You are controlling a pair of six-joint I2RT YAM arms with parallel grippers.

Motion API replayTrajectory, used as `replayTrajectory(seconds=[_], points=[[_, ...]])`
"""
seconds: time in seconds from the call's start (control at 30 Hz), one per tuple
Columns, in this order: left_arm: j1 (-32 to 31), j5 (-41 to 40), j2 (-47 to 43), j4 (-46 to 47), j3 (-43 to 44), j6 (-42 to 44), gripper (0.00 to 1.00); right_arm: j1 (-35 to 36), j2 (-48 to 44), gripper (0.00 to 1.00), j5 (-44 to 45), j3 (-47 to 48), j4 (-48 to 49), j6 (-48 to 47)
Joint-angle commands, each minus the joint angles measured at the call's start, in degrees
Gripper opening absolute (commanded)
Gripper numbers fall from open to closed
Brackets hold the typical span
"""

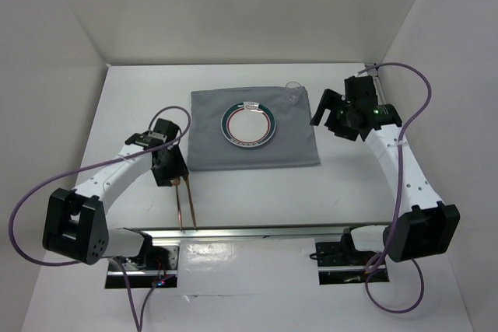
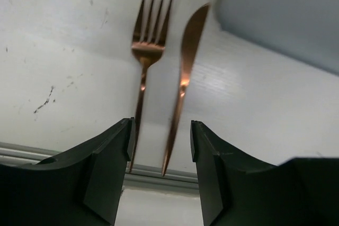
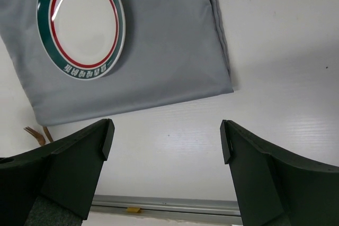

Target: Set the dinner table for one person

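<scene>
On the dinner table (image 1: 117,114), left claw (image 2: 161,130) and right claw (image 3: 167,130) gape empty; the glass (image 1: 293,91) barely shows.

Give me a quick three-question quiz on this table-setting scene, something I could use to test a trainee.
1. True or false: the plate sits on the grey cloth.
2. On the dinner table, which utensil lies nearer the grey cloth? A) fork B) knife
3. Fill in the blank: the right gripper is ____ and holds nothing.

Key: 1 true; 2 B; 3 open.
</scene>
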Motion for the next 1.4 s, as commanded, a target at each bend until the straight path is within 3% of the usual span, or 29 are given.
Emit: replayTrajectory(seconds=[0.0, 0.27, 0.53, 0.63, 0.7, 0.73, 0.9, 1.03, 1.17, 1.27, 1.37], points=[[1.1, -0.1, -3.6, 1.3, -3.4, -2.2, 0.63, 0.2, -1.8, 0.94, -1.4, -0.9, 4.1, 0.4], [1.1, -0.9, -1.5, 7.1, -10.8, -3.5, 0.63, 0.2, -1.3, 0.94, -2.0, -2.0, 4.7, 0.4], [3.0, -0.4, 5.3, 11.0, -13.0, -4.1, 0.49, 0.2, -1.3, 0.94, -2.0, -2.0, 4.7, 0.4], [3.6, -0.4, 6.5, 11.5, -13.0, -4.1, 0.28, 0.2, -1.3, 0.94, -2.0, -1.5, 4.2, 0.4], [4.2, -1.2, 6.5, 10.3, -11.9, -4.1, 0.06, 0.2, -1.3, 0.94, -2.0, -1.5, 4.1, 0.9], [4.2, -2.6, 6.5, 8.1, -10.2, -4.1, 0.00, 0.2, -1.3, 0.94, -2.0, -0.9, 4.1, 0.9], [4.2, -6.2, -2.0, 1.6, -1.7, -2.3, 0.00, 0.2, -1.3, 0.94, -2.0, -0.9, 4.1, 0.9], [3.7, -5.2, -6.1, 2.7, 6.3, 4.3, 0.00, 0.2, -0.7, 0.94, -2.7, -0.9, 4.8, 0.9], [2.1, -2.7, -2.2, 2.2, 15.8, 8.9, 0.00, 0.2, -0.2, 0.94, -4.4, -0.9, 5.8, 2.1], [0.1, -1.7, 5.3, 2.1, 21.1, 11.3, 0.00, 0.2, -0.2, 0.94, -4.4, -0.9, 5.8, 2.1], [-1.2, -1.0, 15.9, -0.9, 33.7, 12.5, 0.00, 0.2, -0.2, 0.94, -3.9, -0.9, 5.8, 2.1]])
